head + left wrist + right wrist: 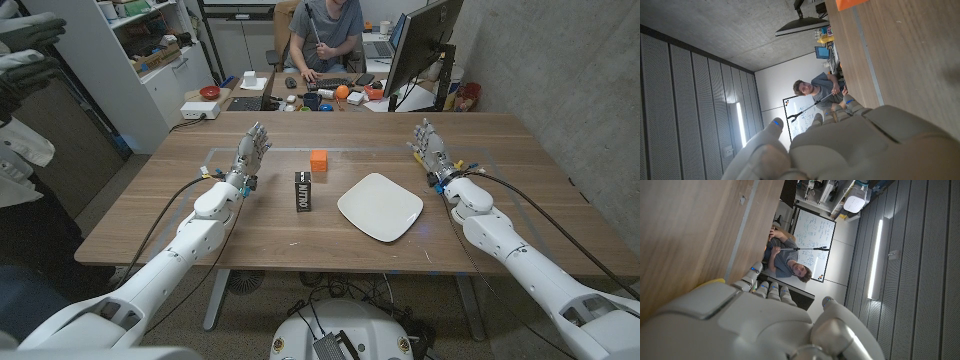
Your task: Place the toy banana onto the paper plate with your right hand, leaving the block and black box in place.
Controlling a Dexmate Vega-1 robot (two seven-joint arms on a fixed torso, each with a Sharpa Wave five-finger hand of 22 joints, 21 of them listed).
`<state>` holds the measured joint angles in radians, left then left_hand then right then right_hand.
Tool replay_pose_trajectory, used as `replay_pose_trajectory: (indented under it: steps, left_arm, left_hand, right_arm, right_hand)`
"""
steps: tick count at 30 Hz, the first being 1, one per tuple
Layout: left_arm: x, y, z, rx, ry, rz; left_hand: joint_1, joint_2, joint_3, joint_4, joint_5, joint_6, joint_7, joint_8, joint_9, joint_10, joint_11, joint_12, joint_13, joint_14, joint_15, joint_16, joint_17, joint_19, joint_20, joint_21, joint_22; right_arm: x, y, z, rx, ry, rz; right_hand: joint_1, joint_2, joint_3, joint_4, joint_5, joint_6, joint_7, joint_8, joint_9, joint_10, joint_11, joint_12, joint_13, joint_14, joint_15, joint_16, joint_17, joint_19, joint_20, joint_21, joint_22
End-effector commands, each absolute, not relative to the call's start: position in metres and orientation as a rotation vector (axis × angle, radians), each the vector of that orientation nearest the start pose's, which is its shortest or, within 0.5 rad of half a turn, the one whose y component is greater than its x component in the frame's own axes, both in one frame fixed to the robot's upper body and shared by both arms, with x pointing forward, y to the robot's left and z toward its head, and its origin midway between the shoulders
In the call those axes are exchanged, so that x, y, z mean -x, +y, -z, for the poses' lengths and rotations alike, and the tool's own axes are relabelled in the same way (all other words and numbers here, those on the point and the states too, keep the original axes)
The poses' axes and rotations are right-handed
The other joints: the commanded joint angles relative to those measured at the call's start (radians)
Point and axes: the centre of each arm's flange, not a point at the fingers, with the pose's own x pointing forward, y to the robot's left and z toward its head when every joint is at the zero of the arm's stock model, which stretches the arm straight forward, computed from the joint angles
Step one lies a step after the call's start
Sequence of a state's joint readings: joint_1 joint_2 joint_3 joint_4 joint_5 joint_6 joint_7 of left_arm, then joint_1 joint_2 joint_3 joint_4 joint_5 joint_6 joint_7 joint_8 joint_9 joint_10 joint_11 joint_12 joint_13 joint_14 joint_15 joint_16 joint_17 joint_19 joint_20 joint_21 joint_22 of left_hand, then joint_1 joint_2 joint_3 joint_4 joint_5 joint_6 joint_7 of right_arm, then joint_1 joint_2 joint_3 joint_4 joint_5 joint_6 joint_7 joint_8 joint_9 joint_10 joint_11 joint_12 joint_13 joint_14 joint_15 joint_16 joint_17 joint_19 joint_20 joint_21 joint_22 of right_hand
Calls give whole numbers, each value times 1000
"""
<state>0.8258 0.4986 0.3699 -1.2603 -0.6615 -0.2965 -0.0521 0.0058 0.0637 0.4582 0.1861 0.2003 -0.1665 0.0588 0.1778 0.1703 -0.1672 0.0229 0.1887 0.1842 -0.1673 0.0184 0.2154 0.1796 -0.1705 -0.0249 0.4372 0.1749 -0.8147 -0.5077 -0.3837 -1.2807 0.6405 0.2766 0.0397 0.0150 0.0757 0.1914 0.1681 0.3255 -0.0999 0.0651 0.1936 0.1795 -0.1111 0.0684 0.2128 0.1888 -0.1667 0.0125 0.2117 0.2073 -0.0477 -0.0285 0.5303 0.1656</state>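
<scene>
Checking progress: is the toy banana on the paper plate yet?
No, in the head view the paper plate is bare, with nothing lying on it.

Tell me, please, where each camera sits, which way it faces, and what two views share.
Head view: from the robot's head, down on the wooden table; left hand, right hand, paper plate, black box, block.
Left wrist view: along the left hand's palm, toward the seated person.
Right wrist view: along the right hand's palm; something yellow beside it.
Shared: all show the person holding a grabber stick.
</scene>
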Motion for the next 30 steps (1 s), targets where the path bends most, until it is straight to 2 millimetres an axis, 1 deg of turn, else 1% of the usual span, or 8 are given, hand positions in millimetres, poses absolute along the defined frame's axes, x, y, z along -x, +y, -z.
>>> replay_pose_trajectory:
  steps: [1,3,4,5,7,11,18,30]
  left_arm:
    - [-663,296,34,64,-579,209]
    - [-663,296,34,60,-578,210]
    - [-663,296,34,63,-577,210]
    - [-662,295,34,65,-576,211]
    - [-662,296,35,63,-573,210]
    - [-662,295,35,60,-571,213]
    - [-664,292,34,56,-569,225]
    - [-663,292,31,50,-571,218]
  left_hand:
    - [2,98,7,0,6,-53,3,4,4,-99,2,5,2,-145,2,5,5,-48,0,5,3]
    - [2,98,7,0,6,-53,2,5,4,-99,2,6,2,-144,2,5,5,-48,0,5,3]
    - [2,98,7,0,6,-53,2,5,4,-99,2,6,2,-144,2,5,5,-47,0,4,3]
    - [2,98,7,0,6,-53,2,5,4,-99,2,5,2,-144,2,5,5,-47,0,4,3]
    - [2,98,6,0,6,-52,2,5,4,-96,3,7,2,-142,3,6,5,-46,3,4,3]
    - [2,98,5,-1,6,-43,4,8,4,-88,6,9,2,-137,7,7,5,-41,6,3,3]
    - [3,98,5,-1,7,-38,4,9,4,-83,7,10,2,-133,8,7,5,-35,9,2,3]
    - [4,98,3,-2,7,-33,4,9,4,-76,8,11,2,-129,8,7,4,-31,9,-1,3]
  right_arm:
    - [-661,-287,13,57,-583,-213]
    - [-659,-290,10,99,-580,-191]
    - [-658,-292,8,123,-572,-185]
    - [-658,-292,7,122,-570,-189]
    - [-657,-296,4,132,-576,-187]
    - [-652,-302,-5,235,-587,-127]
    - [-645,-307,-15,308,-602,-92]
    - [-625,-318,-40,396,-673,-36]
  right_hand:
    - [47,65,26,-26,8,19,16,11,4,12,21,4,4,-19,13,3,-7,25,12,-1,1]
    - [90,67,48,-55,6,35,17,13,4,30,26,6,4,-5,19,0,-15,41,19,-8,1]
    - [109,67,57,-67,4,47,7,15,4,38,29,7,3,3,23,-1,-18,49,25,-10,1]
    - [140,64,73,-87,-3,68,-12,17,5,53,33,7,4,26,46,0,-20,75,41,-13,2]
    - [154,62,82,-93,-14,95,-32,20,6,82,33,12,5,67,85,10,-15,96,89,-19,4]
    - [187,63,104,-111,-29,137,-54,24,7,135,47,22,7,138,108,25,-13,134,111,-24,4]
    - [223,63,124,-136,-41,155,-39,22,7,168,50,27,7,172,97,27,-14,168,103,-27,3]
    - [243,67,139,-149,-51,178,-49,24,7,187,48,28,8,189,96,26,-12,183,99,-33,3]
